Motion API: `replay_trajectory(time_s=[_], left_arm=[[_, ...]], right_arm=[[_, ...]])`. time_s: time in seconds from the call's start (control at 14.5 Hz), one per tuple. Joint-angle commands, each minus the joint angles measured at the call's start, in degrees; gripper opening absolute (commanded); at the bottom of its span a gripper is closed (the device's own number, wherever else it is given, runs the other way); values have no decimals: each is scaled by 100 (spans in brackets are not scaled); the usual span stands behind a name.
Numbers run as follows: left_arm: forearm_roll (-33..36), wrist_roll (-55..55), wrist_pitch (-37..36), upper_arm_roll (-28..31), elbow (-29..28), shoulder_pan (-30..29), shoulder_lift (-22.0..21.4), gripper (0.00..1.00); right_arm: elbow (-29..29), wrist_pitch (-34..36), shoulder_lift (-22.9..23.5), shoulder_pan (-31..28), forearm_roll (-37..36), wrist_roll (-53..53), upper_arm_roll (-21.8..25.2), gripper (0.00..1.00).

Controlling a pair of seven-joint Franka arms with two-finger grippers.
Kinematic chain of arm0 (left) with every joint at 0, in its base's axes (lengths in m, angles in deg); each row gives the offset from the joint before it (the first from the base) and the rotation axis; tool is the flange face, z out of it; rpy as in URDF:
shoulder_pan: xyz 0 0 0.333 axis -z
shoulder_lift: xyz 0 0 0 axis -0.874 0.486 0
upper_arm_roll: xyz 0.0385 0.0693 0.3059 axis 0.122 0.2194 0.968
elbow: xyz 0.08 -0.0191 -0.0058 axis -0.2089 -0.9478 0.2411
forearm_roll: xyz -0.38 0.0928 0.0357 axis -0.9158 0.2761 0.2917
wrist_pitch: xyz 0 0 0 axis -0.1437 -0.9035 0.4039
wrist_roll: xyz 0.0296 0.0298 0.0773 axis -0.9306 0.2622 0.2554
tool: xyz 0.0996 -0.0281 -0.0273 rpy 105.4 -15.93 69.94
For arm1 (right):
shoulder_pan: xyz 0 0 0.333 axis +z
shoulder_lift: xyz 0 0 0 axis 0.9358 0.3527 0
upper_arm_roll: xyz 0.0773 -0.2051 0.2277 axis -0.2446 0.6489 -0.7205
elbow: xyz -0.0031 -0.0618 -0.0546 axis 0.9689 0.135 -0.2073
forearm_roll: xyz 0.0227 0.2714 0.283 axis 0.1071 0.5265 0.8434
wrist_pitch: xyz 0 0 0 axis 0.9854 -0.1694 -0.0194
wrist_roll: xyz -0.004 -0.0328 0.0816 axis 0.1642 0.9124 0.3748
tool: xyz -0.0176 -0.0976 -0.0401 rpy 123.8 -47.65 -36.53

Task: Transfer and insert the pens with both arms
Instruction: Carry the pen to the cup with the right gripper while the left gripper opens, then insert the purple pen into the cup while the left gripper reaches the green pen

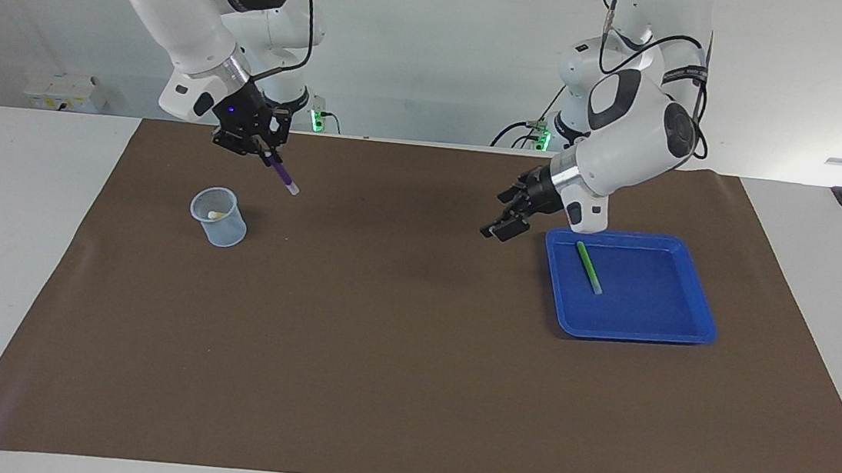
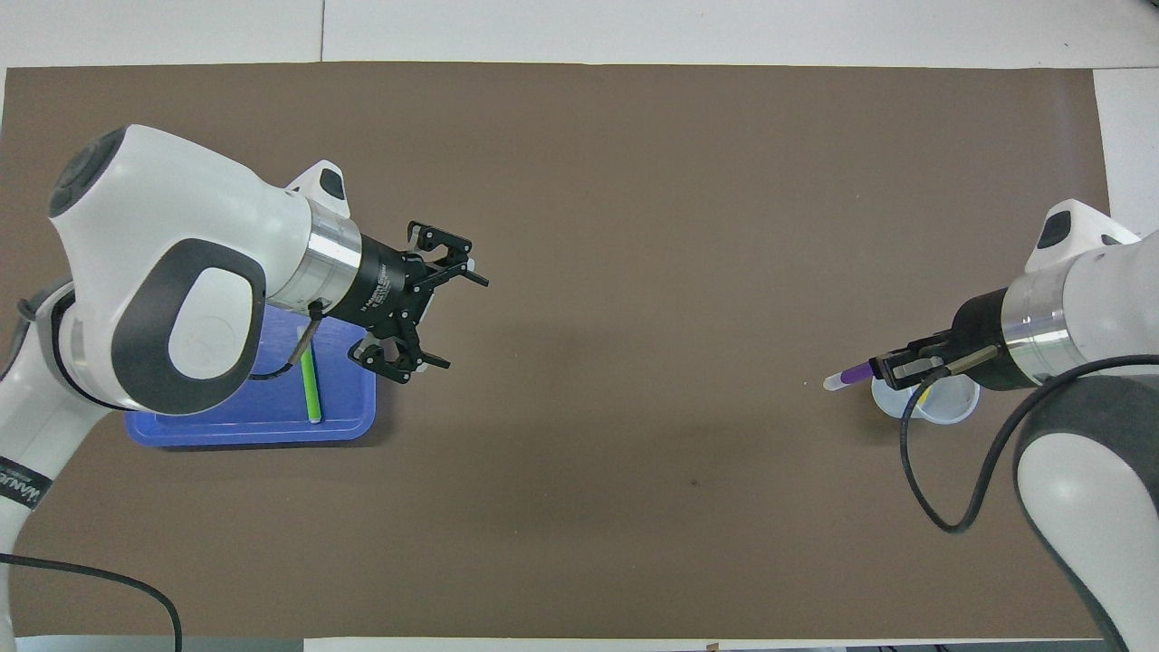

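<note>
My right gripper (image 1: 265, 153) (image 2: 892, 367) is shut on the purple pen (image 1: 282, 174) (image 2: 851, 374). It holds the pen tilted in the air, pale end down, just beside the clear cup (image 1: 220, 219) (image 2: 942, 407). A yellowish pen end (image 1: 216, 214) shows inside the cup. My left gripper (image 1: 500, 215) (image 2: 464, 324) is open and empty, raised over the mat beside the blue tray (image 1: 635, 336) (image 2: 253, 433). The green pen (image 1: 588, 266) (image 2: 311, 385) lies in the tray.
A brown mat (image 1: 409, 359) covers most of the white table. Two smaller arm bases with green lights (image 1: 316, 120) stand at the robots' edge. A pale box (image 1: 64, 92) sits on the table's corner at the right arm's end.
</note>
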Motion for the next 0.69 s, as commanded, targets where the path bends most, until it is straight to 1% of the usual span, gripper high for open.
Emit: replay_trajectory(time_s=[0.0,0.21,0.35,0.41,0.48,0.62], left_arm=[[645,-1387,-267,5,-198,-597,-222,100],[1437,-3240,-180,14,-452,-993,-213,100],[2025,-4647,-118,14,-593,-1248,-126,100],[2342,-5262,21,14,-681,-1362,-90,100],[2484,-5599,240,14,-865,-1416,-81,100],[2905,-5769,820,14,-1295,-1382,-55,100]], right_arm=[[209,93,-119,-129,-679,525,-71,0],[438,-73,-181,-375,-1075,1027,-71,0],[658,-249,-163,-665,-1164,1492,-62,0],[789,-363,-155,-709,-1173,1598,-62,0],[869,-529,-128,-727,-1173,1617,-62,0],[931,-714,-15,-745,-1182,1617,-62,0]])
